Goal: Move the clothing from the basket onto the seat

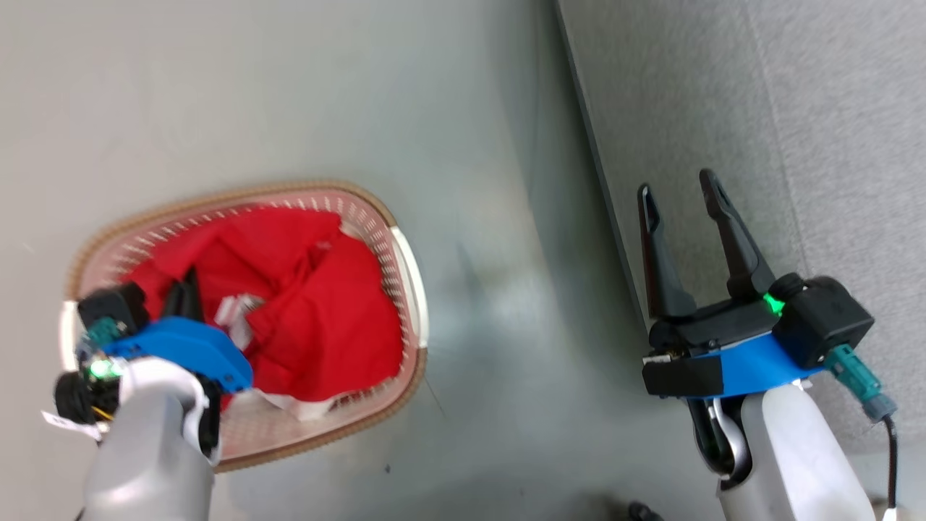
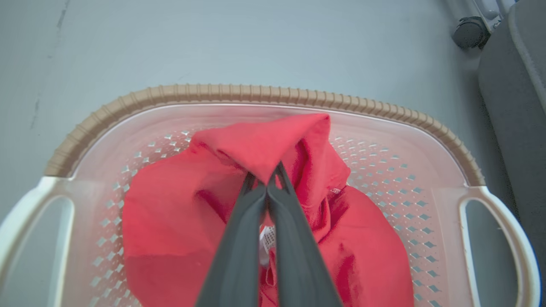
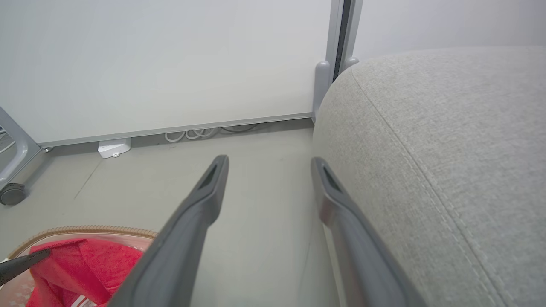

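so the left gripper (image 2: pixel 266 181) is clamping tight on a raised fold of the soft bright red clothing (image 2: pixel 170 221). Its two long dark fingers are pressing together, and the cloth is peaking up over the tips like a little tent. That clothing is lying in the cream-white perforated plastic basket with the brown woven-look rim (image 2: pixel 256 91), heaped over most of the bottom. A small white label (image 2: pixel 268 238) is peeking out low between the fingers, and the right wrist view is catching a bit of white stripe trim at the bottom of the heap.

The right gripper (image 1: pixel 678 187) is hanging with its fingers spread wide, gripping nothing and touching nothing. It's hovering just beside the front edge of the big light grey woven-fabric sofa seat (image 1: pixel 832 108), which has a rounded corner and a seam line running along it.

The basket is standing on a smooth pale grey floor (image 1: pixel 470 145), near the sofa but apart from it, with a strip of bare floor between them. Further back a plain white wall panel (image 3: pixel 170 64) is running along the floor. Loops of white cable (image 3: pixel 192 134), a small white box (image 3: pixel 113 149) and a dark caster wheel (image 3: pixel 12 194) are sitting at its foot.

Counting up: two grippers, one basket, one sofa, one red heap. Can't tell how many separate garments are bundled in it.
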`<state>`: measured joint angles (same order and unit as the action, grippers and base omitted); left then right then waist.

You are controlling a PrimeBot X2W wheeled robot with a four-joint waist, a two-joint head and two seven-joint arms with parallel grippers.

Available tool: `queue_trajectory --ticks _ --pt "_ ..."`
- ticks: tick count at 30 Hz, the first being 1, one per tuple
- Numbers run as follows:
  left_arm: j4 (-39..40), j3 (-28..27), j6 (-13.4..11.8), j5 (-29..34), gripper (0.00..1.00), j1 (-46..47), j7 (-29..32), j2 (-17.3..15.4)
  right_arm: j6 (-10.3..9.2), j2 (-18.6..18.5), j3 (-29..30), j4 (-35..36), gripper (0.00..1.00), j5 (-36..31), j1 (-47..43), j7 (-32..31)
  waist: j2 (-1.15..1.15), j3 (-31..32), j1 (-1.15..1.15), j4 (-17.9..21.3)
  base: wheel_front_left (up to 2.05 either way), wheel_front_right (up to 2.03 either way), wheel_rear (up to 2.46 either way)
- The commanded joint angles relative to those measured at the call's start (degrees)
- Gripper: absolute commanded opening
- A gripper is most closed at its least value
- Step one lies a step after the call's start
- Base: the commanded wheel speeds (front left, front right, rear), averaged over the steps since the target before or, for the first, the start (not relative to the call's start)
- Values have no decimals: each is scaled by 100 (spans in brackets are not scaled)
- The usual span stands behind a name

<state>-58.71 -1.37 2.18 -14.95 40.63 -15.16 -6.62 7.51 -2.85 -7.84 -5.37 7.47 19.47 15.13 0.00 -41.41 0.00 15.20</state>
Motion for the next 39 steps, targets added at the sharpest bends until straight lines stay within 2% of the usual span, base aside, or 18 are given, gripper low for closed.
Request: queue_trajectory --ticks 1,12,20,32,39 --pt "-19 60 56 59 0 -176 0 15 -5 -6 29 -86 100 -78 -115 3 0 661 0 -244 0 0 0" --pt "370 622 391 337 0 -807 0 286 -5 -8 100 -647 100 -382 -567 -11 0 2304 0 -848 0 0 0" --pt "1039 1191 496 289 0 -932 -1 358 -4 -7 159 -782 100 -459 -883 -149 0 3201 0 -1188 0 0 0" --pt "1785 2806 533 -846 0 -514 58 365 -4 -6 77 -807 100 -341 -1322 -360 0 4080 0 -1348 0 0 0" --pt "2051 3628 482 -1549 0 -105 338 365 -4 -7 -51 -779 100 -288 -1395 -445 0 4236 0 -1284 0 0 0"
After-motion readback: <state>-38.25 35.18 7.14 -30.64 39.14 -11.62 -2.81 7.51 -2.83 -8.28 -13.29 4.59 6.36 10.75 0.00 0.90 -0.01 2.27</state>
